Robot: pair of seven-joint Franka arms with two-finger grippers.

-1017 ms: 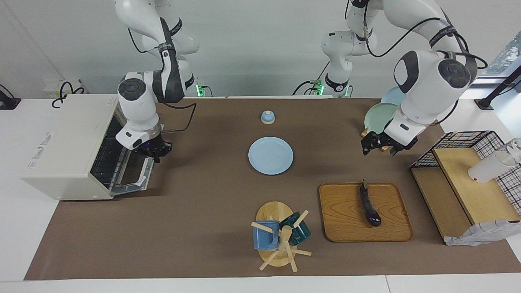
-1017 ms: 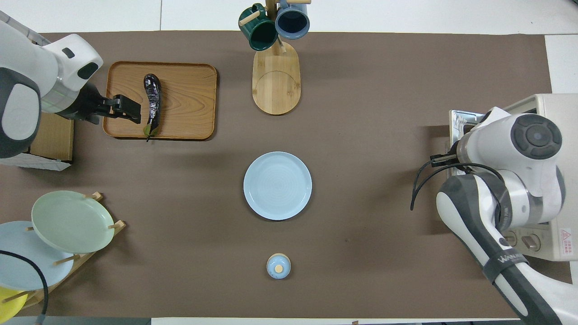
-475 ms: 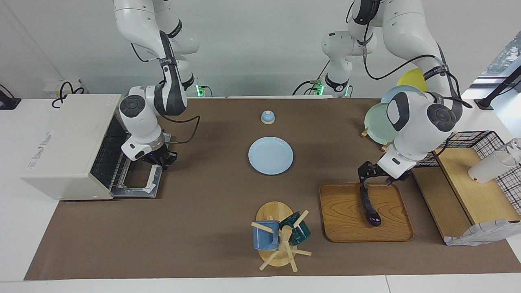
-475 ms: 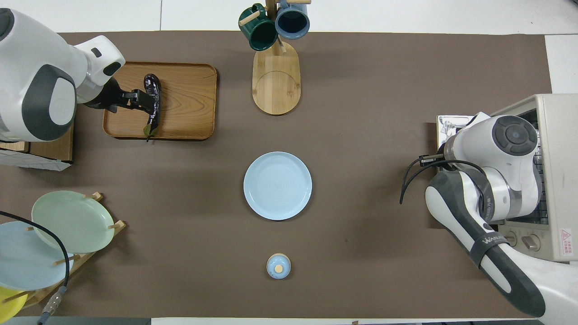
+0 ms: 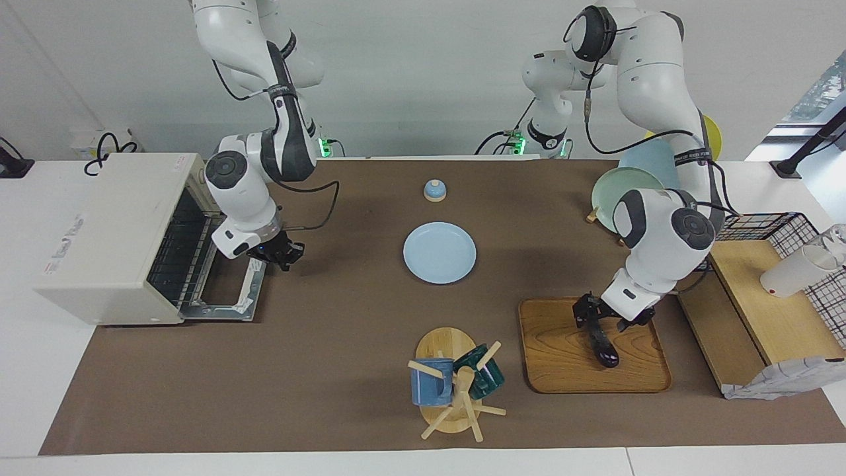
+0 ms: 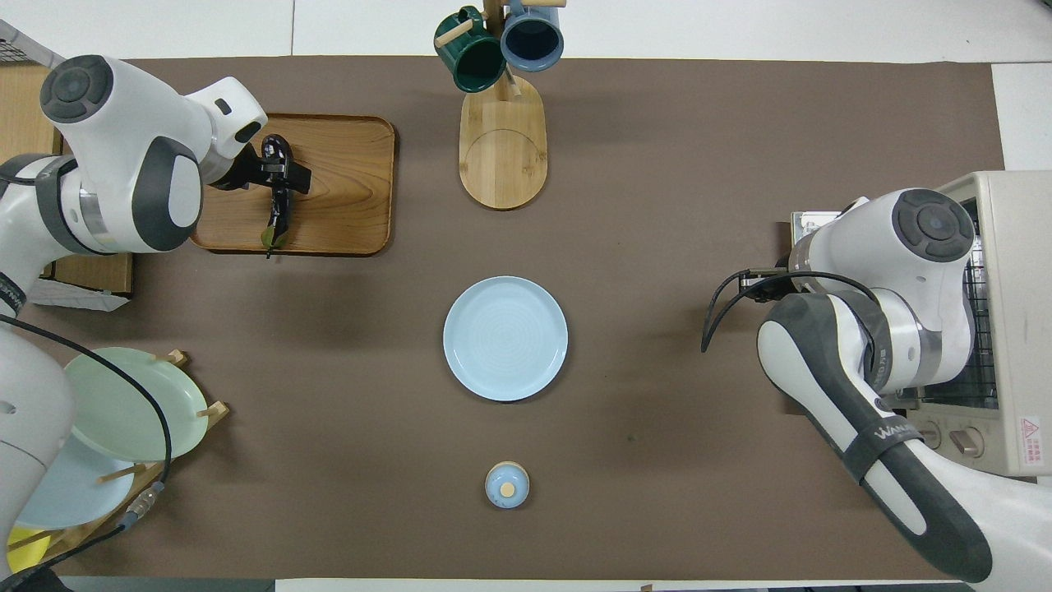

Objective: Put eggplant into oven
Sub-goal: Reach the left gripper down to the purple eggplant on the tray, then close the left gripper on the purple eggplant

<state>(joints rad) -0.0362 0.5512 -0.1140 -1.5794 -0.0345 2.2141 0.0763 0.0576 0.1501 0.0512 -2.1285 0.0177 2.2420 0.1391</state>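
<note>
A brown mat (image 5: 330, 357) covers the white table (image 5: 26, 370) under a pale wall. The eggplant (image 5: 603, 344) lies on a wooden tray (image 5: 562, 357) toward the left arm's end, and the left gripper (image 5: 598, 316) straddles it with fingers spread wide. The right gripper (image 5: 281, 253), fingertips together and empty, hangs just beside the oven (image 5: 99, 231), over the edge of its lowered door (image 5: 228, 291).

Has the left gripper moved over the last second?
Yes. The left gripper has come down from higher up close by to the eggplant on the wooden tray, jaws open astride it.
</note>
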